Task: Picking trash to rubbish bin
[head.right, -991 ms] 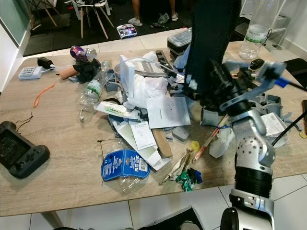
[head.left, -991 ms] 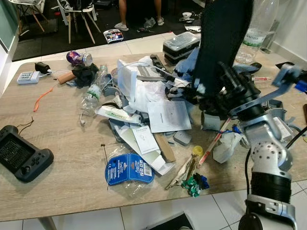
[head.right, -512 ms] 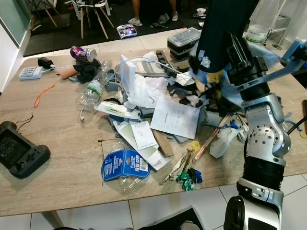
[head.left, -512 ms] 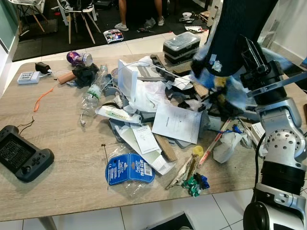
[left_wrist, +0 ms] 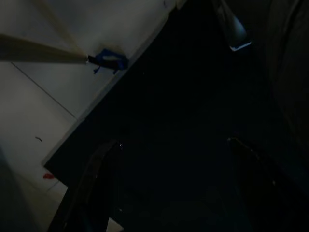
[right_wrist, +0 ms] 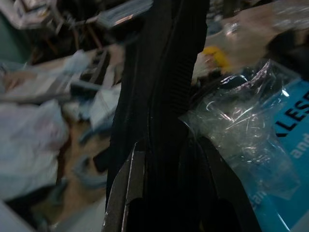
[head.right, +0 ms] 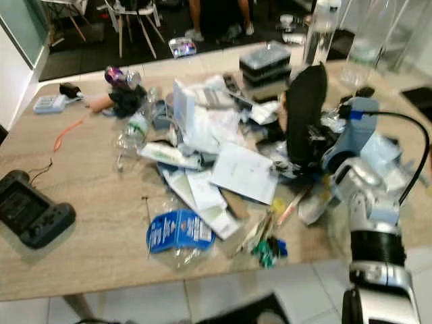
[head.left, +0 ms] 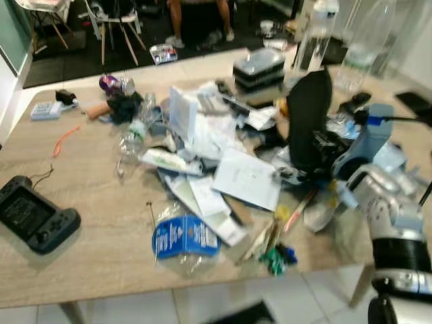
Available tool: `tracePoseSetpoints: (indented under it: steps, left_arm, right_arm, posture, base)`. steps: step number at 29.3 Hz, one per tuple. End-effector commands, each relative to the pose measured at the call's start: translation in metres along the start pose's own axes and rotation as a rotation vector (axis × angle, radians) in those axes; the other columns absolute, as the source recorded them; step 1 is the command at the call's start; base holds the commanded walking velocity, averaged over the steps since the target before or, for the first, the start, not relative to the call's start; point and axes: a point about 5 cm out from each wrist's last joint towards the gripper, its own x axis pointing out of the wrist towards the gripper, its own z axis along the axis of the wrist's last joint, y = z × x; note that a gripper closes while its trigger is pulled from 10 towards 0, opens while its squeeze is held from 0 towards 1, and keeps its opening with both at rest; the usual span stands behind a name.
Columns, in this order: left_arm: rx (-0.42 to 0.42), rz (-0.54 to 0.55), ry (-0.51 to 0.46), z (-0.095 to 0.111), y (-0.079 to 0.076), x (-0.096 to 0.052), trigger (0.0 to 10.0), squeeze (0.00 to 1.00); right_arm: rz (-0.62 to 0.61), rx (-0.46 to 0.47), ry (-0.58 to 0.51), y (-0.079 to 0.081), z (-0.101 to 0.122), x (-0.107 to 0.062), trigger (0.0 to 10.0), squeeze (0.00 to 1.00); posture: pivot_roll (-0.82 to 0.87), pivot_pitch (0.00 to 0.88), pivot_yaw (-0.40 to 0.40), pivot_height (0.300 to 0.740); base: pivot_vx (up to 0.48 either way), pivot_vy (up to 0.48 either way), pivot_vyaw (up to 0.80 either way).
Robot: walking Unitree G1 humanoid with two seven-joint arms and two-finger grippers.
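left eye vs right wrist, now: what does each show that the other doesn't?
Left eye alone: the black game controller near the table's left edge, the blue blister pack, and a person's legs past the far edge. Right wrist alone: a close look at crinkled clear plastic beside the fingers. Both: the right tool shut on the tall black item over the trash pile.

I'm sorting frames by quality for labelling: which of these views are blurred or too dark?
Left and right eye views: soft with motion blur, though the table clutter stays readable. Left wrist view: very dark, only pale floor clear. Right wrist view: blurred background, the black item between the fingers sharper.
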Motion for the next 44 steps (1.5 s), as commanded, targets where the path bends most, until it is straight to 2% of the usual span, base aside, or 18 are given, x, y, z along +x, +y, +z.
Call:
tracePoseSetpoints:
  steps: [1, 7, 8, 9, 10, 14, 16, 17, 18, 24, 26, 28, 30, 31, 38, 40, 43, 44]
  left_arm:
    - [0.0, -0.027, -0.003, 0.0, -0.006, 0.0, 10.0, 0.0]
    - [0.003, -0.027, -0.003, 0.0, -0.006, 0.0, 10.0, 0.0]
    - [0.006, -0.028, -0.003, 0.0, -0.006, 0.0, 10.0, 0.0]
    - [0.006, -0.029, -0.003, 0.0, -0.006, 0.0, 10.0, 0.0]
    - [0.008, -0.029, -0.003, 0.0, -0.006, 0.0, 10.0, 0.0]
    - [0.01, -0.03, -0.004, 0.0, -0.006, 0.0, 10.0, 0.0]
    - [0.011, -0.031, -0.004, 0.0, -0.006, 0.0, 10.0, 0.0]
    - [0.011, -0.031, -0.004, 0.0, -0.006, 0.0, 10.0, 0.0]
    - [0.011, -0.031, -0.004, 0.0, -0.006, 0.0, 10.0, 0.0]
    - [0.011, -0.031, -0.005, 0.001, -0.006, 0.0, 10.0, 0.0]
    - [0.011, -0.032, -0.005, 0.001, -0.006, 0.001, 10.0, 0.0]
    - [0.012, -0.033, -0.005, 0.001, -0.006, 0.001, 10.0, 0.0]
    - [0.012, -0.033, -0.004, 0.001, -0.007, 0.001, 10.0, 0.0]
    - [0.012, -0.034, -0.004, 0.001, -0.007, 0.001, 10.0, 0.0]
    - [0.012, -0.033, -0.005, 0.001, -0.007, 0.001, 10.0, 0.0]
    - [0.012, -0.034, -0.005, 0.001, -0.007, 0.001, 10.0, 0.0]
    - [0.015, -0.035, -0.003, 0.001, -0.007, 0.001, 10.0, 0.0]
    - [0.017, -0.035, -0.003, 0.001, -0.007, 0.001, 10.0, 0.0]
  right_arm:
    - [-0.014, 0.06, -0.031, -0.002, 0.01, 0.0, 10.0, 0.0]
    - [0.038, 0.132, -0.017, 0.003, 0.005, -0.002, 10.0, 0.0]
    - [0.081, 0.139, -0.011, 0.009, 0.003, -0.001, 10.0, 0.27]
    - [0.09, 0.134, -0.011, 0.01, 0.003, -0.001, 10.0, 0.27]
    - [0.097, 0.131, -0.011, 0.011, 0.003, -0.001, 10.0, 1.0]
    - [0.095, 0.107, -0.008, 0.014, 0.004, -0.002, 10.0, 1.0]
    - [0.074, 0.097, 0.009, 0.013, 0.004, -0.001, 10.0, 0.72]
    - [0.074, 0.097, 0.009, 0.013, 0.004, -0.001, 10.0, 0.72]
    - [0.068, 0.092, 0.014, 0.011, 0.004, -0.001, 10.0, 0.0]
    - [0.085, 0.082, -0.003, 0.011, 0.013, -0.003, 10.0, 0.0]
    - [0.102, 0.051, -0.113, 0.01, 0.03, -0.005, 10.0, 0.0]
    - [-0.006, 0.022, -0.288, 0.0, 0.055, -0.008, 10.0, 0.0]
    - [-0.073, 0.127, -0.454, -0.011, 0.08, -0.016, 10.0, 0.0]
    - [-0.075, 0.118, -0.464, -0.012, 0.082, -0.017, 10.0, 0.0]
    - [-0.06, 0.092, -0.432, -0.01, 0.076, -0.016, 10.0, 0.0]
    - [-0.051, 0.059, -0.413, -0.008, 0.075, -0.015, 10.0, 0.0]
    - [-0.15, -0.095, -0.268, -0.017, 0.061, -0.008, 10.0, 0.0]
    - [-0.146, -0.084, -0.248, -0.019, 0.056, -0.008, 10.0, 0.0]
  posture:
    - [-0.07, 0.111, 0.049, 0.74]
    - [-0.07, 0.111, 0.049, 0.74]
    - [-0.07, 0.111, 0.049, 0.74]
    - [-0.07, 0.111, 0.049, 0.74]
    - [-0.07, 0.111, 0.049, 0.74]
    - [-0.07, 0.111, 0.049, 0.74]
    - [-0.07, 0.111, 0.049, 0.74]
    - [-0.07, 0.111, 0.049, 0.74]
    - [-0.07, 0.111, 0.049, 0.74]
    - [-0.08, 0.11, 0.051, 0.74]
    - [-0.08, 0.11, 0.051, 0.74]
    - [-0.08, 0.11, 0.051, 0.74]
    - [-0.08, 0.11, 0.051, 0.74]
    - [-0.08, 0.11, 0.051, 0.74]
    - [-0.08, 0.11, 0.051, 0.74]
    - [-0.08, 0.11, 0.051, 0.74]
    - [-0.08, 0.11, 0.051, 0.74]
    - [-0.08, 0.11, 0.051, 0.74]
  base:
    - [0.0, 0.0, 0.0]
    - [0.0, 0.0, 0.0]
    - [0.0, 0.0, 0.0]
    - [0.0, 0.0, 0.0]
    - [0.0, 0.0, 0.0]
    - [0.0, 0.0, 0.0]
    - [0.0, 0.0, 0.0]
    - [0.0, 0.0, 0.0]
    - [0.0, 0.0, 0.0]
    - [0.0, 0.0, 0.0]
    - [0.0, 0.0, 0.0]
    - [0.0, 0.0, 0.0]
    - [0.0, 0.0, 0.0]
    - [0.0, 0.0, 0.0]
    - [0.0, 0.0, 0.0]
    - [0.0, 0.0, 0.0]
    - [0.0, 0.0, 0.0]
    - [0.0, 0.0, 0.0]
